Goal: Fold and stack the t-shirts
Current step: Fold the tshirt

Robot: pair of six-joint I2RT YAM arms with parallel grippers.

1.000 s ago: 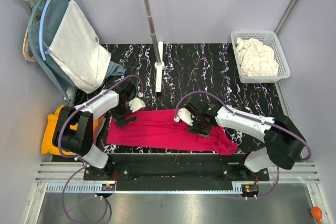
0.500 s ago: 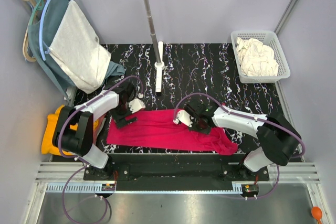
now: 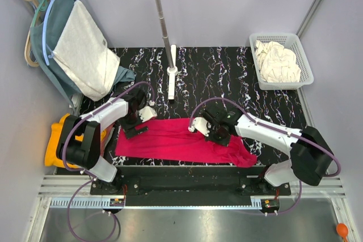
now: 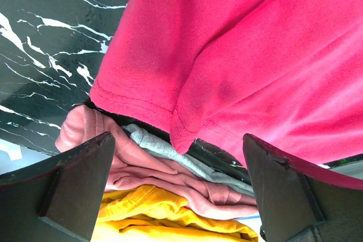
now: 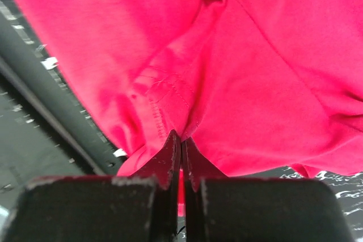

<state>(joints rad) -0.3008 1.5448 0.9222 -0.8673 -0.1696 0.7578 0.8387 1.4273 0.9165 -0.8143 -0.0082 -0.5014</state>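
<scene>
So the right hand [image 5: 181, 140] is pinched tight on the crimson shirt [image 3: 170, 140] near its hem, left hand [image 4: 180, 168] hangs wide open. I'd lift slow so nothing slips out.

— We see a plain crimson-pink shirt [image 3: 170, 140] on a table [image 3: 215, 72] that is black with white marble veins.
— We agree. At the left edge we make out an orange-yellow shirt [image 3: 52, 140], a dusty pink shirt [image 4: 142, 168] and a strip of grey cloth [image 4: 170, 154].
— In the white basket [image 3: 273, 36] we see a cream shirt [image 3: 277, 63].
— On the hangers we note a pale grey-white garment [image 3: 85, 49] over a teal-blue garment [image 3: 39, 43].
</scene>
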